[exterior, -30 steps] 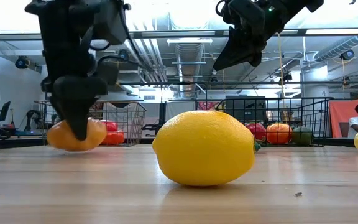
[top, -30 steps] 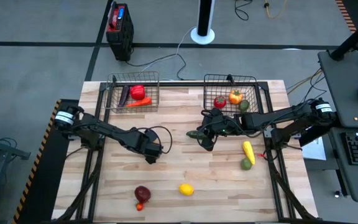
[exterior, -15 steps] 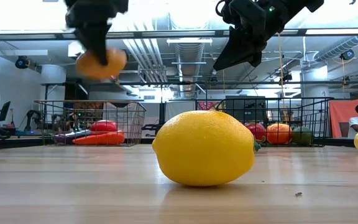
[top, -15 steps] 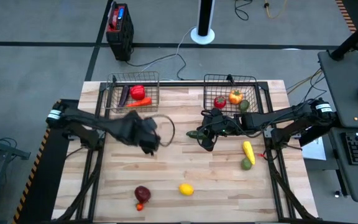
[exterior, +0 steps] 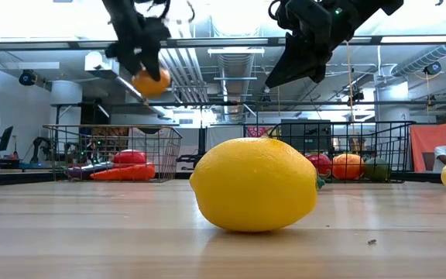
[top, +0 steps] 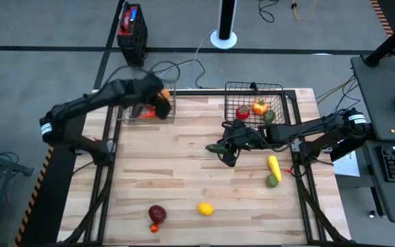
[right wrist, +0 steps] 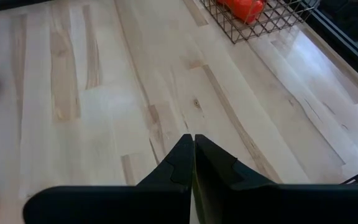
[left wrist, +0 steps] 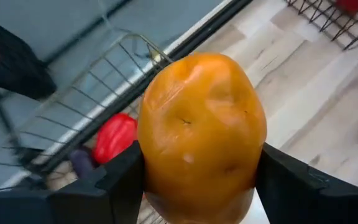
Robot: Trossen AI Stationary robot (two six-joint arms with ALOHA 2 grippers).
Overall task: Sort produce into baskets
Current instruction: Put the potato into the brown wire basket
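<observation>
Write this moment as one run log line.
left gripper: part open, holding orange fruit, above left basket | right gripper: shut, empty, mid-table | lemon: on table

Orange produce piece (left wrist: 201,130) above left basket (top: 168,92)

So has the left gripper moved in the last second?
Yes. The left gripper, holding the orange piece, went from mid-table up and back to the left basket. In the low view it now hangs above that basket.
</observation>
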